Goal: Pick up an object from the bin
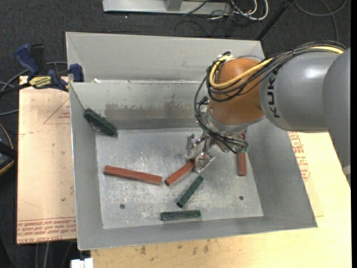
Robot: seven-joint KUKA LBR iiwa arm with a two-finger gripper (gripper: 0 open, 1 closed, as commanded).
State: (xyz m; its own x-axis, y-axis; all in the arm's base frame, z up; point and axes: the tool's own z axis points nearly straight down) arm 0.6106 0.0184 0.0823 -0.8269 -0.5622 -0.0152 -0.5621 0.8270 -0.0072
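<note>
Gripper [199, 154], aperture indiscernible, apparently sat at far-right end of short red stick [178, 175]; its axis ran near-left.

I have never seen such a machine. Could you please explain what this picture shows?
This is a robot arm, filmed by one camera from above and slightly sideways; it enters from the right. At its end is a pincer for grasping. It hangs low over the middle of a grey metal bin, at the upper end of a short red bar. A dark green bar lies just below, another red bar to the right. Farther off lie a long red bar and two more green bars. Whether the pincer grips anything, I cannot tell.
</note>
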